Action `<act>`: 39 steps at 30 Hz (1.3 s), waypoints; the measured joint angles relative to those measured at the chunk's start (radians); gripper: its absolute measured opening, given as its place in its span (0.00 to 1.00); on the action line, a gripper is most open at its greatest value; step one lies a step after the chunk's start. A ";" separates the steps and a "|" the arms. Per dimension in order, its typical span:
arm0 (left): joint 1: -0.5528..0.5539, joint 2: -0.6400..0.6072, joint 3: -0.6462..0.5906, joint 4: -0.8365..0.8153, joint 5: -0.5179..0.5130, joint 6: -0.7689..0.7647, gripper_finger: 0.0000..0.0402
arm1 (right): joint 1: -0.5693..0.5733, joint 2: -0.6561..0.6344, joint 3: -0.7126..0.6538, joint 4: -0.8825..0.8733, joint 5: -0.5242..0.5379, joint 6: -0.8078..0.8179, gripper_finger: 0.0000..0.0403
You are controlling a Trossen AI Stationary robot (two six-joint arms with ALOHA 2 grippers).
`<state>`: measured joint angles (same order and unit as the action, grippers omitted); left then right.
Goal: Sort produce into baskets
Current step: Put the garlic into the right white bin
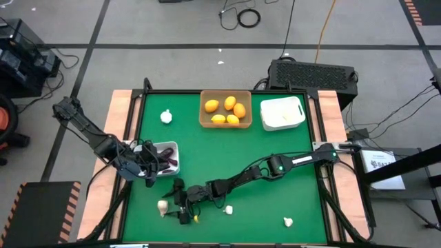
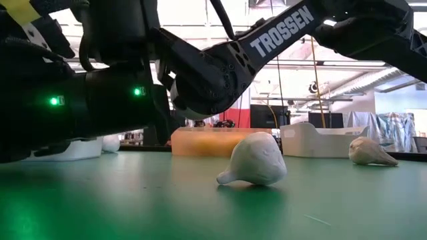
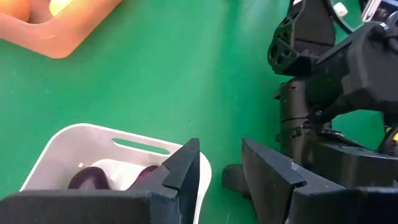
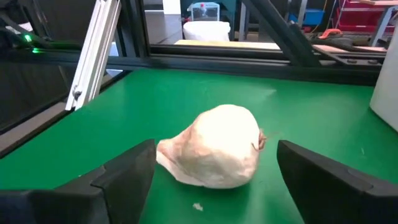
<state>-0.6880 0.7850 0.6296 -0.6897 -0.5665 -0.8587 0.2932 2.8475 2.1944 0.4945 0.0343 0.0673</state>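
Writing: "TROSSEN" in white capitals on the right arm (image 2: 280, 30), read in the low view; no other lettering can be read.
Baskets: three on the green table (image 1: 234, 165). The tan-brown basket (image 1: 225, 110) sits at the middle of the far edge, the white basket (image 1: 282, 113) just beside it toward the far right corner, and the second white basket (image 1: 165, 157) near the left edge.
Yellow-orange fruits: five, all inside the tan-brown basket; one of them (image 1: 212, 105) lies at its left side.
Purple pieces: dark purple eggplant pieces (image 3: 87, 178) lie in the second white basket; their number cannot be told.
Garlic bulbs: four on the bare table. One garlic bulb (image 1: 166, 116) lies near the far left corner, the near-left garlic bulb (image 1: 162, 206) close to the near edge, a small garlic bulb (image 1: 228, 209) at the middle of the near edge, and another garlic bulb (image 1: 288, 221) toward the near right corner.
Right gripper (image 4: 214, 171): low over the table by the near edge, fingers spread wide on either side of the near-left garlic bulb, with a gap on the right side and no contact seen.
Left gripper (image 3: 221, 168): at the near right corner of the second white basket, fingers partly apart with bare table between them, holding nothing.
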 joint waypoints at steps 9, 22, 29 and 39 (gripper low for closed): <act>0.000 0.014 0.000 0.002 0.001 -0.003 0.31 | 0.000 0.000 0.000 0.000 0.000 -0.002 0.65; 0.000 0.014 0.000 0.002 0.005 -0.004 0.31 | -0.002 -0.005 0.000 -0.025 -0.001 -0.010 0.42; 0.000 0.014 0.000 0.001 0.011 -0.004 0.31 | -0.004 -0.026 0.000 -0.081 -0.010 -0.026 0.40; 0.000 0.014 0.000 -0.001 0.012 0.001 0.31 | -0.018 -0.212 0.000 -0.540 -0.011 -0.073 0.39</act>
<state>-0.6878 0.7990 0.6296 -0.6907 -0.5541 -0.8576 0.2748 2.6358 2.1944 -0.0455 0.0230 -0.0054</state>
